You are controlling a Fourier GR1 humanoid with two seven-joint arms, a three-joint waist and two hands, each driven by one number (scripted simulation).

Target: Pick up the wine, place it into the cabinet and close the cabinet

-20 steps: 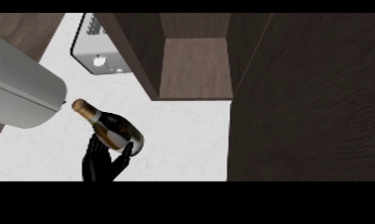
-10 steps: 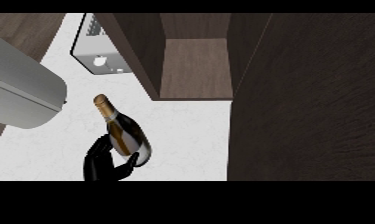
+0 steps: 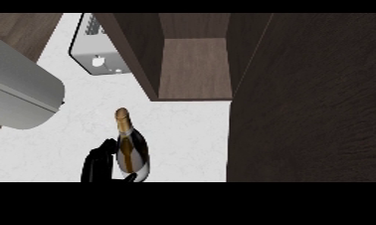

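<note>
My left hand (image 3: 99,167) is curled round the wine (image 3: 131,149), neck up twd the open cabinet (image 3: 192,67) so it slides in w/o tipping.

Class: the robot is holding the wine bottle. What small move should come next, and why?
Probably carry the bottle up and to the right, toward the open cabinet. The hand already grips it, neck pointing up, but it is still below and left of the opening.

Black hand (image 3: 98,165) at seven o'clock, matte, with blocky dark fingers; broad pale grey object (image 3: 26,97) at nine o'clock, smooth and rounded, darker seam near its end.
</note>
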